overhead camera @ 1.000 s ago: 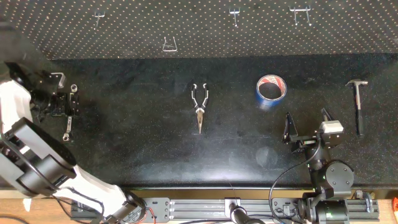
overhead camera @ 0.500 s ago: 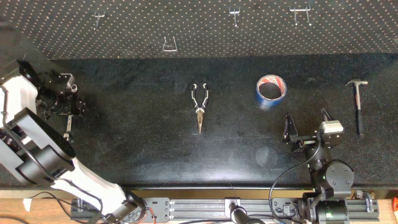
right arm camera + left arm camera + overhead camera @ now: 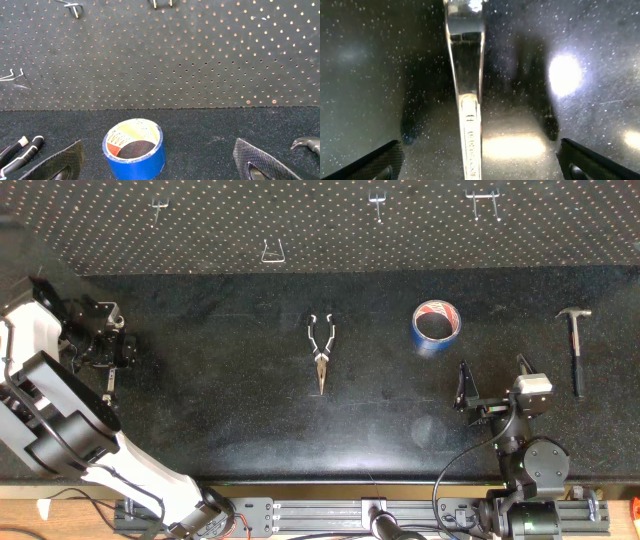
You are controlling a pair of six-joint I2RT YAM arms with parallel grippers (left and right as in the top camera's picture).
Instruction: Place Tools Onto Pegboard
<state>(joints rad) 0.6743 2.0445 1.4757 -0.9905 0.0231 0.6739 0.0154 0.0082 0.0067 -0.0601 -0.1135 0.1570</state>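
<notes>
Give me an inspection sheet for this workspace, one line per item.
Surface: black speckled worktop, pegboard behind it.
Job's things: wrench far left, pliers in the middle, tape roll and hammer to the right, all on the worktop; hooks bare.
Clutter: nothing seen.
Grippers: left gripper open, astride the wrench; right gripper open, near its base, facing the tape roll.
Cables: black cable loops by the right arm's base, away from the tools.
Surroundings: nothing seen.
</notes>
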